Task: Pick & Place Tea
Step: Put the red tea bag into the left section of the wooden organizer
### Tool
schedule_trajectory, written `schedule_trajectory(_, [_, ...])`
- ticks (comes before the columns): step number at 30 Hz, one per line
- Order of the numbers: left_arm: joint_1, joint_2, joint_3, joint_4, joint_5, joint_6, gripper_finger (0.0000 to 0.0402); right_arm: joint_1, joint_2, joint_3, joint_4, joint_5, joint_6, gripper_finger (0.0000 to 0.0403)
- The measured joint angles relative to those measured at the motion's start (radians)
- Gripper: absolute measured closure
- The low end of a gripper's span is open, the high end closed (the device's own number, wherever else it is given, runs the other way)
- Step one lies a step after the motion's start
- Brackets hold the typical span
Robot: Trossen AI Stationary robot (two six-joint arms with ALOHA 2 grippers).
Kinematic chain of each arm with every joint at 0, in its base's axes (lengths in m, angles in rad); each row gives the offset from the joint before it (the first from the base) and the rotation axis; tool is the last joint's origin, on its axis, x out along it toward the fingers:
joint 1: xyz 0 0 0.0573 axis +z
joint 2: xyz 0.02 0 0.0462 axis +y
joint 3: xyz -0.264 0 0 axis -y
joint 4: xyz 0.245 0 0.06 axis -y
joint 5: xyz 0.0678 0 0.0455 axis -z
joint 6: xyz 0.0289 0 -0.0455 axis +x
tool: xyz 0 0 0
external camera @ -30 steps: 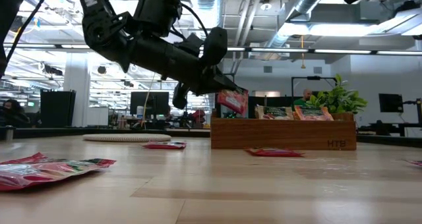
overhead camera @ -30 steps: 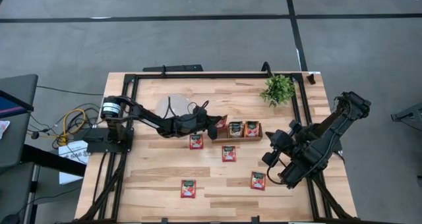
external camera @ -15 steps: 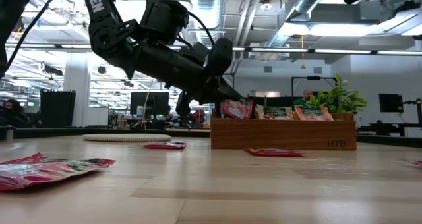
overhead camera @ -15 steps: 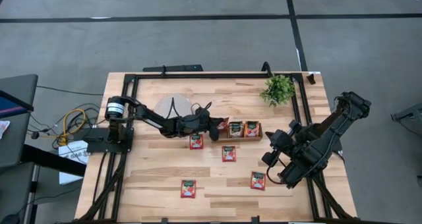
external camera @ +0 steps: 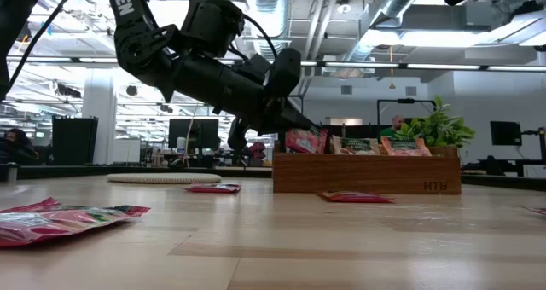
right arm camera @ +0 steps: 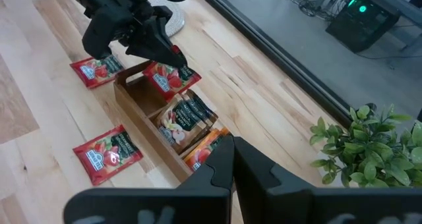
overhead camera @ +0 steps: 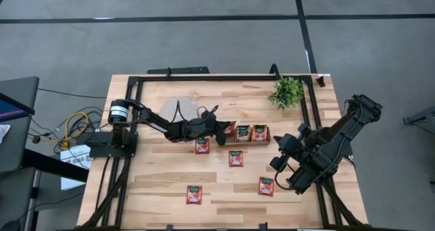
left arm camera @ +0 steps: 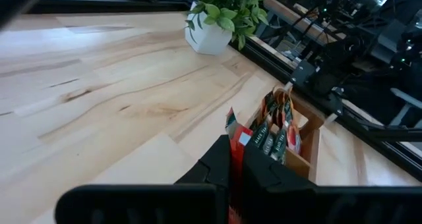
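Over the wooden tray (overhead camera: 249, 142)'s end compartment | left end effector (overhead camera: 224, 131) clamped on a red tea sachet (right arm camera: 169, 76), lowering it into the slot | next: release, then fetch loose sachets (overhead camera: 235, 158) on the counter (overhead camera: 163, 183) nearby | right end effector (overhead camera: 277, 164) waits beside tray, fingers together, holding nothing

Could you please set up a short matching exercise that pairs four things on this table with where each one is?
Things:
1. left gripper
2. right gripper
3. potted plant
4. round disc

Places:
A. far right corner area of the table
B. at the wooden tray's left end, shut on a red sachet
C. beside the left arm
D. near a loose sachet

Pairs: 1-B, 2-D, 3-A, 4-C
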Motion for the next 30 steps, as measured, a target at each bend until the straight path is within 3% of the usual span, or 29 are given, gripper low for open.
schedule_trajectory(15, [0.010,0.000,0.000,-0.019,0.000,0.040,0.0281,0.000,0.000,0.000,0.002,0.000,0.001,0.0403])
schedule_trajectory(22, [0.010,-0.019,-0.001,-0.021,0.000,0.076,0.0260,0.000,0.000,0.000,0.002,-0.001,0.001,0.0403])
schedule_trajectory(26, [0.010,-0.120,0.000,-0.074,0.000,0.179,0.0259,0.000,0.000,0.000,0.001,-0.003,0.000,0.0403])
schedule_trajectory(30, [0.009,-0.300,0.000,-0.356,0.000,0.264,0.0259,0.000,0.000,0.000,0.001,-0.004,0.000,0.0403])
